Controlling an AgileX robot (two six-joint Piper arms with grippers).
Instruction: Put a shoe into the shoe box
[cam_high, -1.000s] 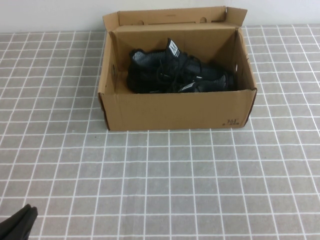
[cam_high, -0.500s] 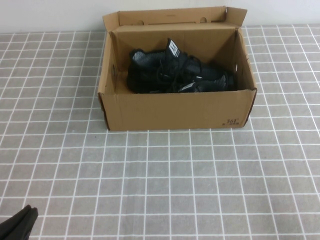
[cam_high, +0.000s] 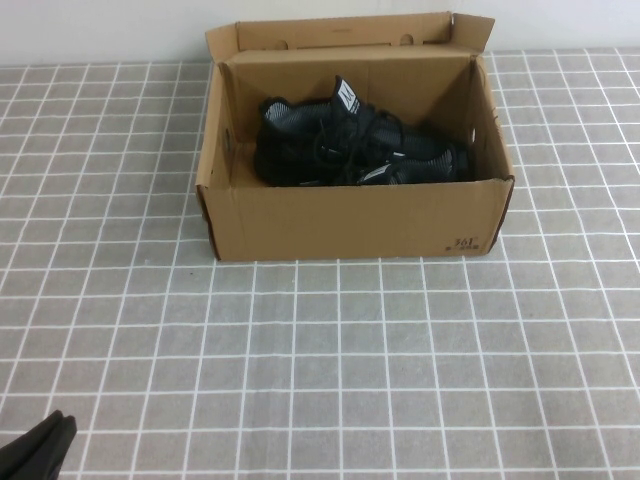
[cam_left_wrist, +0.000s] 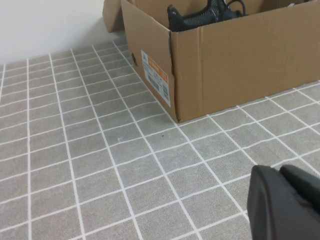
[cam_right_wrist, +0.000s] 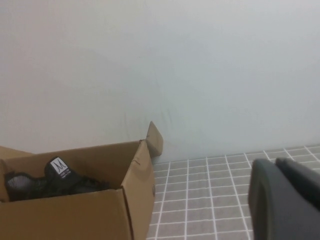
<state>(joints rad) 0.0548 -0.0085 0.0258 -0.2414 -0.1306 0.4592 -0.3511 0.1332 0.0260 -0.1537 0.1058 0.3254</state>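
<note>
Shoe: lay inside shoe box, beside mate; soft, light knit, best gripped at your heel collar. Left gripper, near tabletop corner; right gripper, raised: both shut, empty.

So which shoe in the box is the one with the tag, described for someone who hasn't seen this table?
Find the open brown cardboard box at the far middle of the grey tiled table. Two black shoes lie inside; the tagged shoe is the one nearer the back wall. Its upright white-logo tongue tag sets it apart. The left claw sits at the near left corner; the right claw shows only in its wrist view.
</note>
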